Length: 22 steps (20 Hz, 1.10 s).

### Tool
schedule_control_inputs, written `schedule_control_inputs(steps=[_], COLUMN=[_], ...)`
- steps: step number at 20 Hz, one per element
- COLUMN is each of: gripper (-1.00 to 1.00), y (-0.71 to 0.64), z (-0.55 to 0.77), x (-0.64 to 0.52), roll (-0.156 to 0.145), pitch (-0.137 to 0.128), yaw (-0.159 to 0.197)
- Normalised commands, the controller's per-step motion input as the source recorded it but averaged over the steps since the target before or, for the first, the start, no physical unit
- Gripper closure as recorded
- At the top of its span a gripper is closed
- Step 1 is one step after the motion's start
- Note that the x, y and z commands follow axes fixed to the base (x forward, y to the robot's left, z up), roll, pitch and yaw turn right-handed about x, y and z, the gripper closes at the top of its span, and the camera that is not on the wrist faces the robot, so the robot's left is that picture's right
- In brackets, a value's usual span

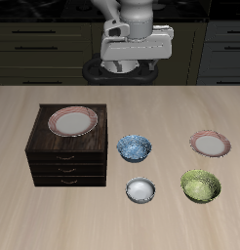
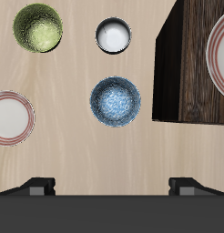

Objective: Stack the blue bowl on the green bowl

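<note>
The blue bowl [image 1: 134, 147] with its mottled blue and white glaze sits on the table beside the dark cabinet; it also shows in the wrist view [image 2: 116, 100]. The green bowl [image 1: 201, 186] of olive glaze sits nearer the table's front edge, apart from the blue one; it also shows in the wrist view [image 2: 37, 28]. My gripper [image 1: 132, 64] hangs high above the back of the table, well away from both bowls. In the wrist view its fingertips [image 2: 37, 186] stand wide apart, so the gripper [image 2: 112, 187] is open and empty.
A dark wooden drawer cabinet [image 1: 68, 156] carries a pink-rimmed plate [image 1: 73, 121] on top. A second pink-rimmed plate [image 1: 210, 144] lies behind the green bowl. A small plain white bowl [image 1: 140, 189] sits near the front edge, between the cabinet and the green bowl.
</note>
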Motion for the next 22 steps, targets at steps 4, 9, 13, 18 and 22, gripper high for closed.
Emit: schedule_control_inputs(steps=[4,9,13,18,22], gripper=[-1.0,-1.0,-1.0,-1.0,-1.0], y=[0.16,0.15,0.08,0.01,0.01], z=[0.02,0.06,0.06,-0.01,-0.06], x=[0.3,0.27,0.32,0.22,0.15], roll=[0.016,0.02,-0.004,-0.008,-0.014], pitch=[0.0,-0.001,-0.019,0.006,0.002], yaw=[-0.003,-0.032,-0.007,-0.025,-0.017])
